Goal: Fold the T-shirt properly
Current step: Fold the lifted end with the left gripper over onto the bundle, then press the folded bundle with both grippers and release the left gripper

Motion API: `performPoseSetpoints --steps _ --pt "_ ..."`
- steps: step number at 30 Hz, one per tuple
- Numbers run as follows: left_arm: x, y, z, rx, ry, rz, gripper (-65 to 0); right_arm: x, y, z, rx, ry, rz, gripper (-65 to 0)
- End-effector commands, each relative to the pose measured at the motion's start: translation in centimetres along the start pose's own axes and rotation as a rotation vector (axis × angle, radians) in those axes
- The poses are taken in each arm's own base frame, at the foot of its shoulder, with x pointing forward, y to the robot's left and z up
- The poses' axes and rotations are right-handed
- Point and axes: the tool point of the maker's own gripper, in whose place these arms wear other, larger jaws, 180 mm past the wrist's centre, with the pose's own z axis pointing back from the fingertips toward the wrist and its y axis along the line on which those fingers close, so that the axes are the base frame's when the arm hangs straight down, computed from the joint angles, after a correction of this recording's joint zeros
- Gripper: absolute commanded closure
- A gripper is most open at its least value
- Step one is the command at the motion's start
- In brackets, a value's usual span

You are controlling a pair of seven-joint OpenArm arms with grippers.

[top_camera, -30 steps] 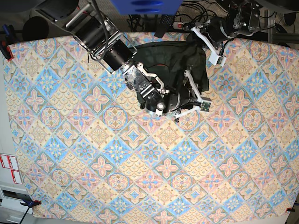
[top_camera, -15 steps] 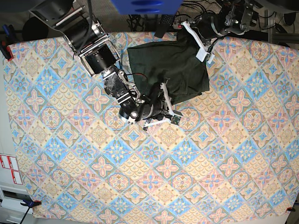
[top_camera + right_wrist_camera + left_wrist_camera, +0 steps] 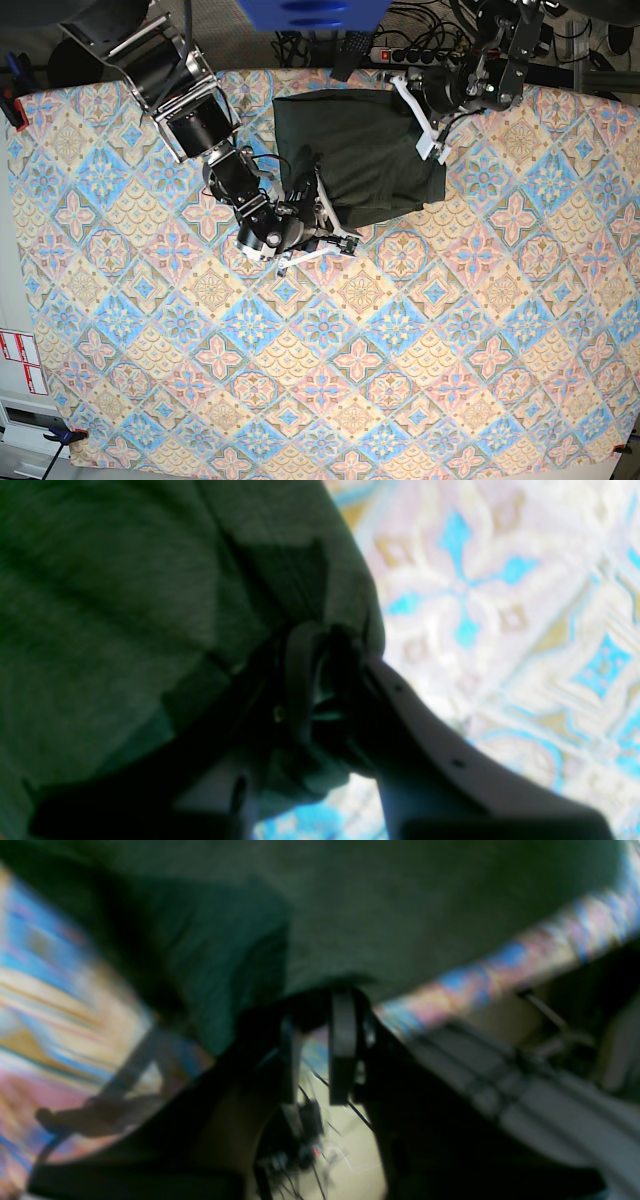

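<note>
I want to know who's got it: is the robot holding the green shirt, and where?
Yes. The right gripper pinches the T-shirt's edge; whether the left gripper holds it is unclear.

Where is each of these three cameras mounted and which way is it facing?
Base: overhead, looking straight down on the patterned tablecloth; both arms show.
Left wrist: on the left arm, looking past the left gripper at the table's edge.
Right wrist: looks along the right gripper, pinching fabric.
All share the T-shirt.
</note>
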Motion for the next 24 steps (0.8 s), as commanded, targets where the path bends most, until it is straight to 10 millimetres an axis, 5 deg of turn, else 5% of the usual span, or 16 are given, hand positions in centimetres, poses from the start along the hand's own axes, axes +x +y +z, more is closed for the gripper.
performPoseSetpoints --steps 1,14,24 --pt "0.9 0.0 0.2 -0.008 -0.025 -0.008 -7.4 -0.2 -0.8 0.6 -0.028 0.001 0.009 -7.8" --pt "7.4 3.3 -0.9 0.148 -0.070 -0.164 -7.5 -6.7 1.3 2.4 -0.056 0.057 0.032 -7.8" --pt "14.6 2.2 -3.4 0.162 -0.129 -0.175 -7.5 -9.2 1.8 6.2 -0.147 0.042 -0.101 -7.8"
